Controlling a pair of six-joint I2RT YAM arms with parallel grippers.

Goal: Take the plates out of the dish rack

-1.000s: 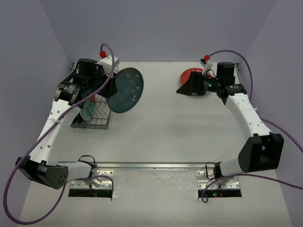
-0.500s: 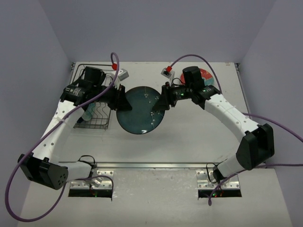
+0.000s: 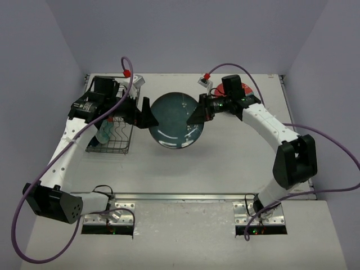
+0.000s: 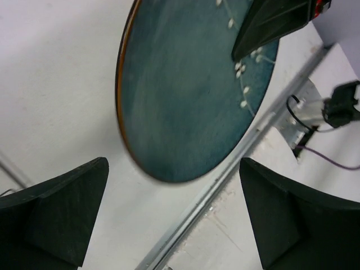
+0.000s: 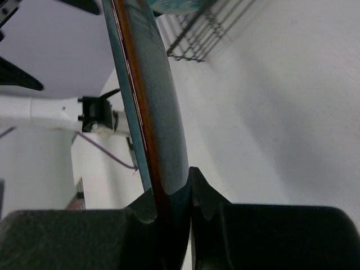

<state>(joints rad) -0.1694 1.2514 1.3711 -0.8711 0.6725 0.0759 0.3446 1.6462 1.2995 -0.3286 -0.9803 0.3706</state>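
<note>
A round dark teal plate [image 3: 174,121] hangs tilted above the middle of the table. My right gripper [image 3: 197,115] is shut on its right rim; in the right wrist view the plate [image 5: 149,95] runs edge-on between the pinching fingers [image 5: 225,225]. Just left of the plate stands my left gripper [image 3: 147,115], open and apart from it. In the left wrist view the plate [image 4: 180,95] lies beyond both wide-spread fingers [image 4: 62,214]. The dish rack [image 3: 115,143] sits at the left with a pale blue dish [image 3: 103,135] inside. A red plate [image 3: 248,90] lies flat at the back right.
The rack's wire corner [image 5: 205,31] shows past the plate in the right wrist view. Purple cables [image 3: 130,73] loop over both arms. A metal rail [image 3: 180,197] runs along the table's near edge. Walls close in the left, back and right sides.
The left gripper has let go of the teal plate and opened, drawing slightly left. The right gripper has shut on the plate's right rim, and the plate has shifted a little toward the back.
</note>
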